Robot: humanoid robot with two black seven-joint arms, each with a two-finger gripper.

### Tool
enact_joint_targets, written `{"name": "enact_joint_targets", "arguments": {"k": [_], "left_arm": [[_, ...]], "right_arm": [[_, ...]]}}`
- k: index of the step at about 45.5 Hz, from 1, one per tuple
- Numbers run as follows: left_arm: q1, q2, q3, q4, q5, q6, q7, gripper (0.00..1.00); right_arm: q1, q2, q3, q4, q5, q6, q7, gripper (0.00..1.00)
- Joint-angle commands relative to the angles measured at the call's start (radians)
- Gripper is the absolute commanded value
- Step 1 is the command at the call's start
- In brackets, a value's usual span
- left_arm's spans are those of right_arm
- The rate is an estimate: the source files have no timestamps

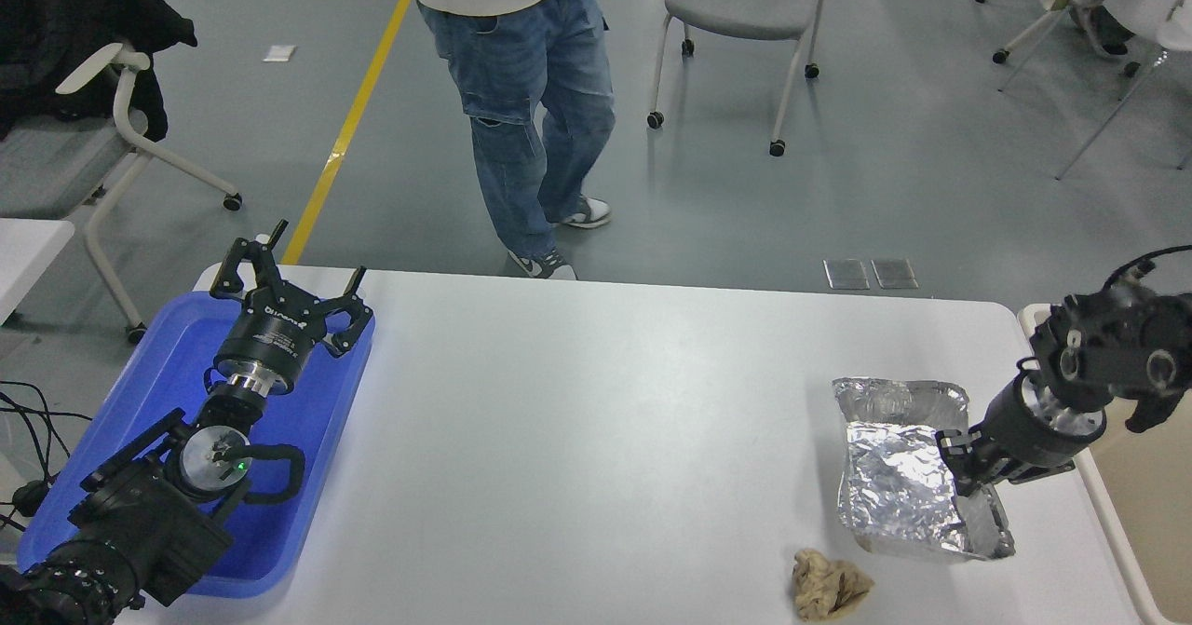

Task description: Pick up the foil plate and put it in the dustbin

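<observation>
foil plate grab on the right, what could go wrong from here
The right tool meets the foil plate only at its right rim, so the thin crinkled foil may bend or slip out when lifted. The tilting plate could also nudge the brown paper ball just in front of it, or snag the dustbin rim.

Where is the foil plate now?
The foil plate is being lifted off the table's right side by the right end effector, just beyond the brown paper ball.

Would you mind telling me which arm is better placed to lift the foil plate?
Right: its claw is at the foil plate's right rim, with the dustbin alongside; the left claw is parked across the table.
</observation>
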Motion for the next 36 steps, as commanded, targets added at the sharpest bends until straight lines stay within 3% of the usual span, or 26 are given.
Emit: {"name": "enact_joint_targets", "arguments": {"k": [1,36], "left_arm": [[0.0,0.0,0.0,0.0,0.0,0.0,0.0,1.0],[0.0,0.0,0.0,0.0,-0.001,0.0,0.0,1.0]], "right_arm": [[0.153,-0.058,-0.002,0.023,0.017,0.093,0.001,0.0],[0.668,-0.052,-0.298,0.029,0.069,0.093,0.003,0.0]]}}
